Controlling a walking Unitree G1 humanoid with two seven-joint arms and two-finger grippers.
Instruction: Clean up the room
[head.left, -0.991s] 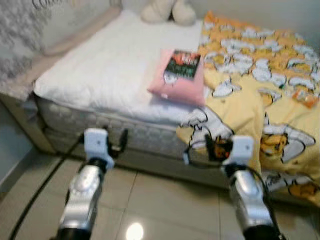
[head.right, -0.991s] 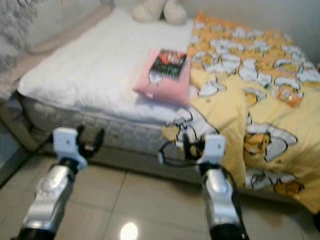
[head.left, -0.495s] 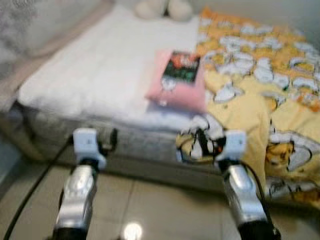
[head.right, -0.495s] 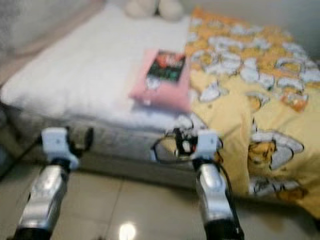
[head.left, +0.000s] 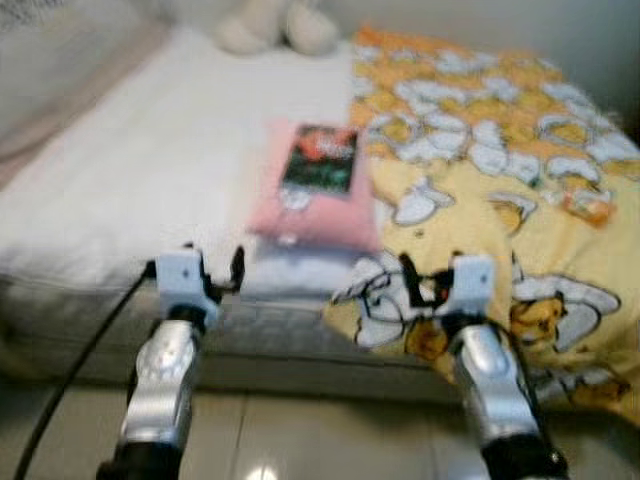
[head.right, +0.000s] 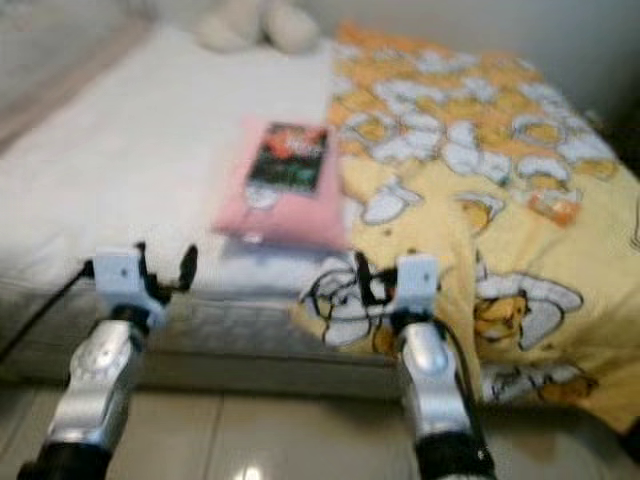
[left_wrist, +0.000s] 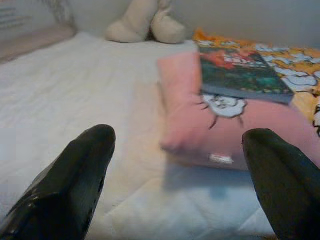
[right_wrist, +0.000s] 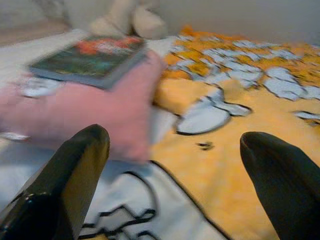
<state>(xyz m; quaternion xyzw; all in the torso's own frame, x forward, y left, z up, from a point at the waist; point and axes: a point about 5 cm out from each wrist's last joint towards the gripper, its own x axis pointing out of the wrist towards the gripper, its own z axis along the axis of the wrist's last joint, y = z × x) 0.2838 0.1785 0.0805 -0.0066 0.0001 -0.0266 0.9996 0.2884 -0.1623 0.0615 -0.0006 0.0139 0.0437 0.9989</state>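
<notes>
Both arms are raised forward side by side toward the near edge of the bed (head.left: 120, 190), forearms angled up from the bottom of the head views. The left gripper (head.left: 212, 275) sits at the mattress edge, level with the white sheet, just short of the near end of the pink pillow (head.left: 312, 205). Its fingers (left_wrist: 70, 177) stand spread wide apart with nothing between them; the wrist view looks between them across the sheet to the pillow. The right gripper (head.left: 430, 280) is held over the hanging edge of the yellow blanket (head.left: 500, 190), near the pillow's corner on that side. Its fingers (right_wrist: 65, 180) are likewise released and wide apart, holding nothing.

A book (head.left: 320, 158) with a dark green and red cover lies flat on top of the pink pillow, toward its far half. The pillow rests on the white sheet, touching the yellow blanket along one side. A cream soft toy (head.left: 265, 25) sits at the far end of the bed near the wall. A small bottle with an orange label (head.left: 588, 205) lies on the blanket, well apart from the pillow. A black cable (head.left: 80, 350) hangs beside the left arm
</notes>
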